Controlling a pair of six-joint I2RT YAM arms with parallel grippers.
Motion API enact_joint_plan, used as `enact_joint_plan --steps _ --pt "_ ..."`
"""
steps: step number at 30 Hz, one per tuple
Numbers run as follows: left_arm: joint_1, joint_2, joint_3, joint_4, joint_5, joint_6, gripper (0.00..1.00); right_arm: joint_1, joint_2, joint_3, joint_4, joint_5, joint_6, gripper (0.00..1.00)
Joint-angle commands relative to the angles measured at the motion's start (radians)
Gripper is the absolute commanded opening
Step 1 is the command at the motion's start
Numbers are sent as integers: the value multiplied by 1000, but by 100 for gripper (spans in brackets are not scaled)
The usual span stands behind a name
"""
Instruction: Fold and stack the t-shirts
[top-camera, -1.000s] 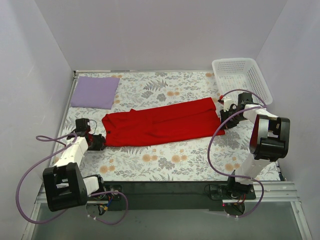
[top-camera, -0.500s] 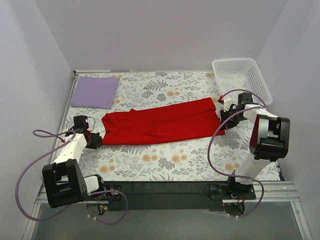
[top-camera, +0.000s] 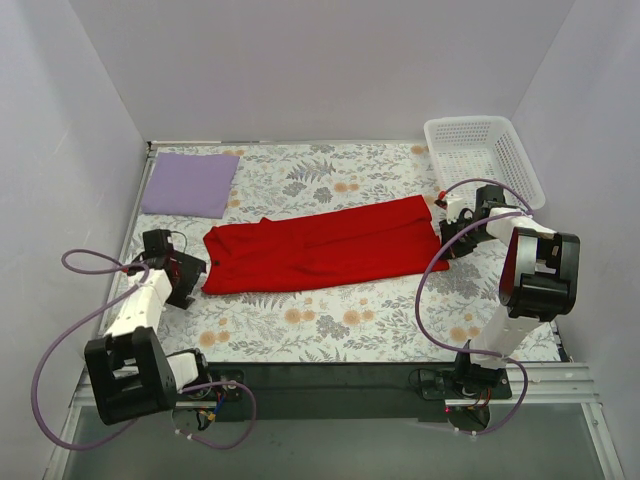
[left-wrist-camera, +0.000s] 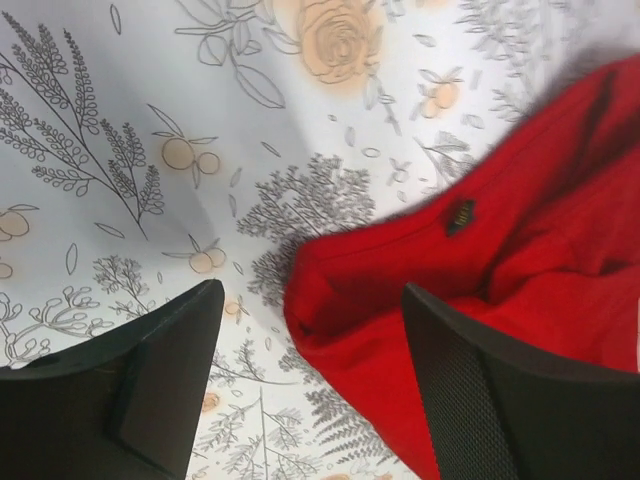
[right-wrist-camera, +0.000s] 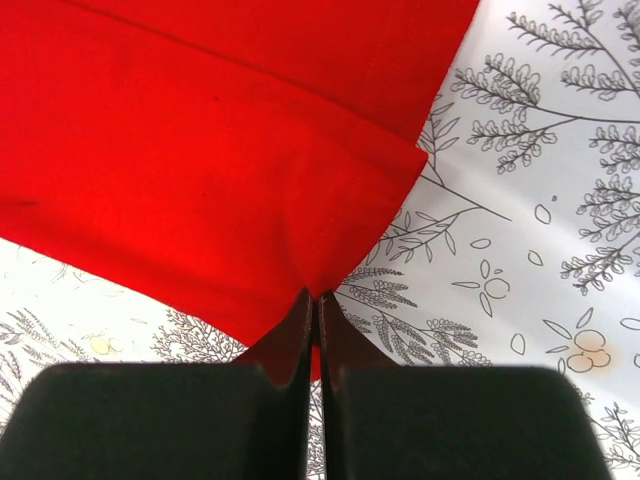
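Top view: the red t-shirt (top-camera: 320, 245) is spread at centre, with the lavender t-shirt (top-camera: 190, 185) folded at its 10 o'clock.
Left wrist view: the left gripper (left-wrist-camera: 312, 305) is spread wide. We'd drop lower and bite both layers. The shirt corner sits between the jaws, the rest toward 3 o'clock.
Right wrist view: the right gripper (right-wrist-camera: 315, 300) is clenched on the hem corner, with the cloth at 12 o'clock.

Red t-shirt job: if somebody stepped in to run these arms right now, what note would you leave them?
Left gripper: open, low at the red t-shirt's left end, not gripping it.
Right gripper: shut on the shirt's right edge.
The red t-shirt lies as a long strip between the two grippers; the lavender t-shirt sits folded at the far left corner.
Done: lavender folded.
To do: finish folding the red one, then stack it on the lavender.
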Motion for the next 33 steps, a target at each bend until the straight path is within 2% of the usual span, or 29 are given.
enact_joint_plan --steps 1,4,7,9,10,13,25,30,33 --pt "7 -128 29 12 -17 83 72 -6 9 29 -34 -43 -35 1" --pt "7 -259 50 50 58 179 72 -6 14 29 -45 -46 -44 1" --pt "7 -356 44 125 275 284 72 -7 14 18 -57 -29 -59 1" --pt "7 -334 33 139 366 320 71 -12 11 11 -67 -26 -70 1" --pt "9 -312 30 145 444 334 64 -14 8 6 -68 -24 -77 1" --pt "9 -175 12 168 550 400 55 -23 -12 -2 -71 -9 -84 3" --pt "6 153 86 243 544 508 43 -24 -3 -32 -68 9 -85 1" --pt "-4 212 99 251 543 529 42 -24 5 -32 -68 11 -85 1" --pt "-5 235 105 250 544 531 32 -24 8 -32 -67 11 -87 1"
